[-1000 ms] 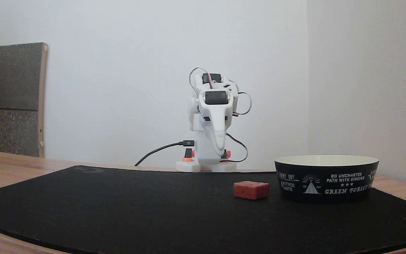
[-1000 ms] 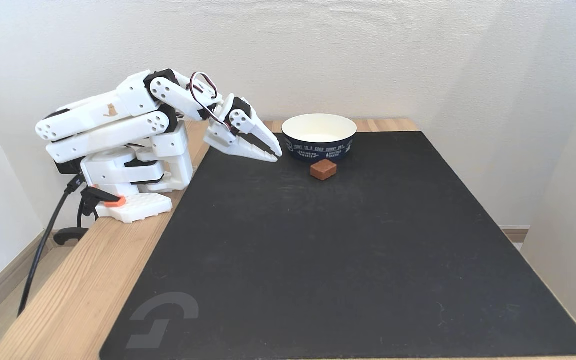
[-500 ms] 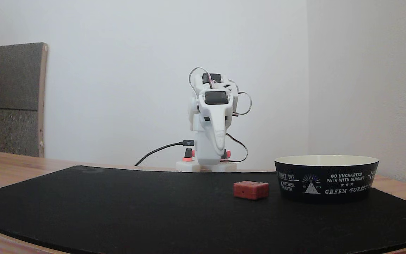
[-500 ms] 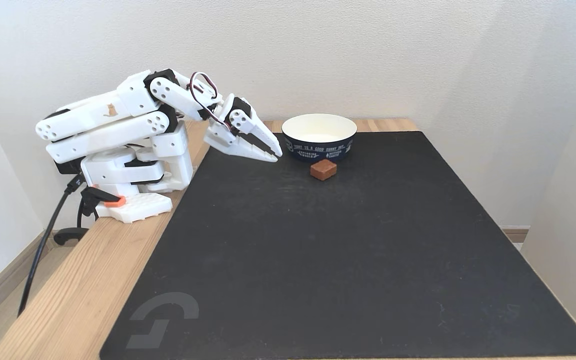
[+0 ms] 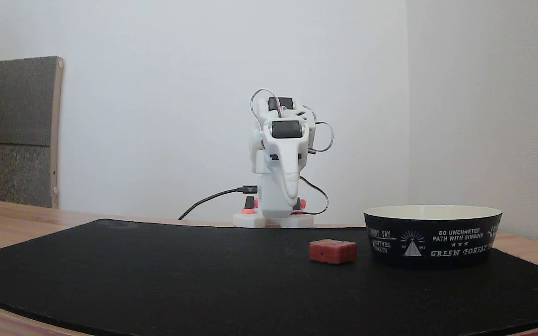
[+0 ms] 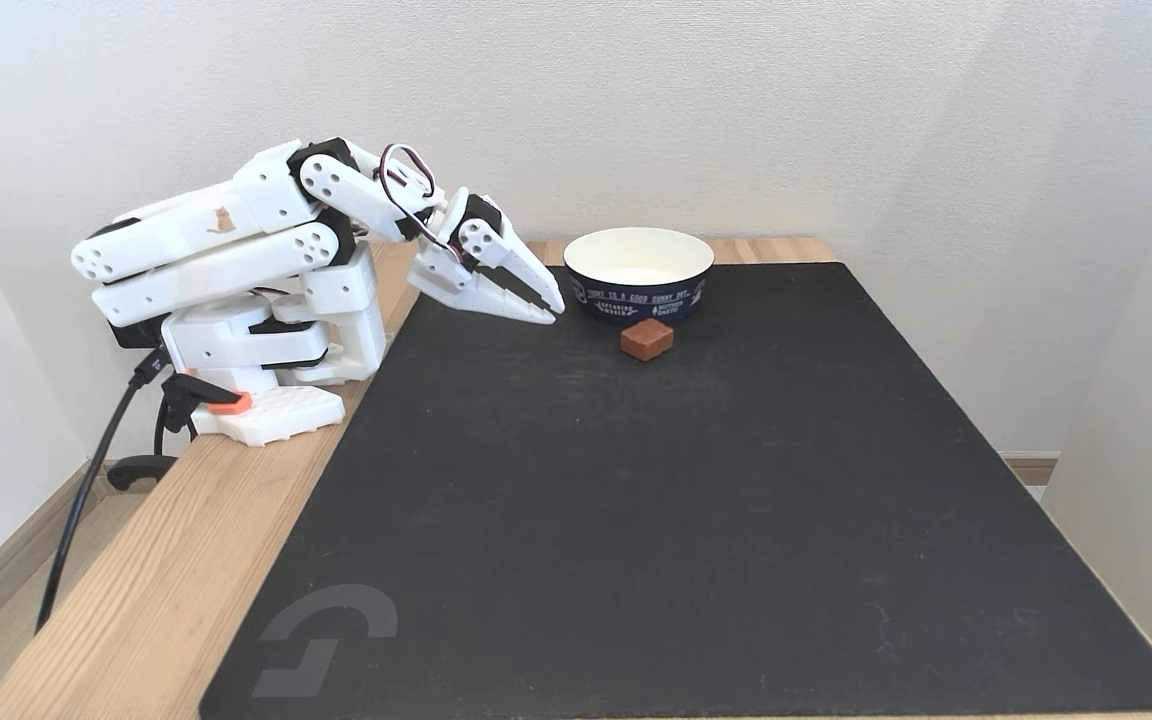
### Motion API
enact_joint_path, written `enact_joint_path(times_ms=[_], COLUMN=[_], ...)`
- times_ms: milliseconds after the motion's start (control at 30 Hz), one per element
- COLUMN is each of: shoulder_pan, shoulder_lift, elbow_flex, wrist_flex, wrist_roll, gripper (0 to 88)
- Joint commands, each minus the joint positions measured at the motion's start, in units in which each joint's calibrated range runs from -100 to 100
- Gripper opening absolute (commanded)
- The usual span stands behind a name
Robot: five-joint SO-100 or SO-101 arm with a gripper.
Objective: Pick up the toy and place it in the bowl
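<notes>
Where toy (image 5: 332, 251) faces, dots visible; bowl (image 6: 638, 288) interior

Toy (image 5: 333, 251) on black mat (image 5: 157, 270), just left of bowl (image 5: 432, 235); folded arm (image 5: 282, 158) behind.

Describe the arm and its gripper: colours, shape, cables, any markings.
The arm is white plastic with black motor blocks at the joints and rows of small holes at the link ends. A small orange cat figure marks the upper link. Thin looped wires run near the wrist; a black cable plugs in at the base, beside orange clamps. The gripper has tapering pointed white fingers.
</notes>
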Motion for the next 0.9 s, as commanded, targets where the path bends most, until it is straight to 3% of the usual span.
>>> enact_joint_path(times_ms=[0, 367, 533, 767, 867], shoulder_pan=[-0.62, -0.62, -0.53, 0.8, 3.98], shoulder_lift=[-0.58, -0.58, -0.58, 0.25, 9.09], elbow_flex=[0.69, 0.69, 0.69, -0.12, -6.7], wrist_flex=[0.2, 0.2, 0.2, 0.2, -1.15], wrist_roll=[-0.07, -0.07, -0.49, -0.12, -0.07], gripper=[3.7, 6.2, 37.4, 34.9, 34.9])
